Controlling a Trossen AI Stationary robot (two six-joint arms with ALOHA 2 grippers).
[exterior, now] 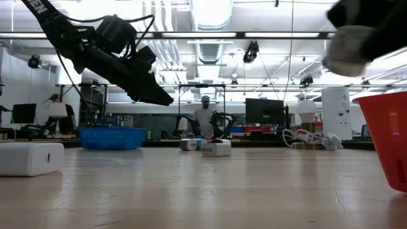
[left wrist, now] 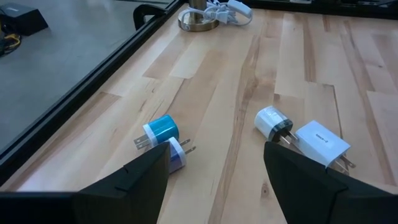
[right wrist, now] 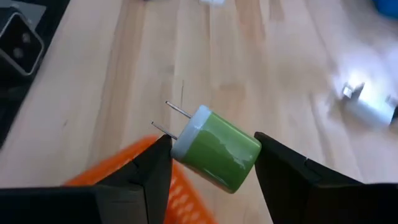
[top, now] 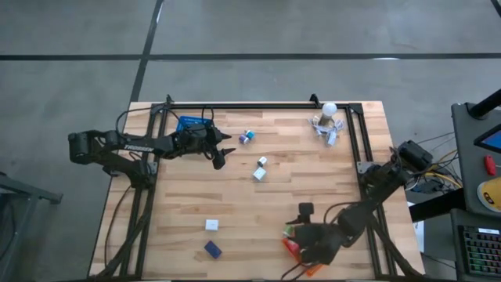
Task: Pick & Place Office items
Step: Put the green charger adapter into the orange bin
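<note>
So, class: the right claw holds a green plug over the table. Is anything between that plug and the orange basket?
Nothing visible. The right claw grips the green plug between its fingers, and the orange basket shows directly beneath, with no object between them.

The table (top: pixel 313 164) holds small plug chargers spread out. Two chargers (top: pixel 247 137) lie together near the far edge, just right of the left gripper (top: pixel 222 151). Another pair (top: pixel 260 169) lies near the middle. One charger (top: pixel 211 225) and another (top: pixel 212 249) lie near the front, left of the right gripper (top: pixel 301 243). The blue basket (top: pixel 190 124) sits at the far left, the clip cluster (top: pixel 327 125) at the far right
</note>
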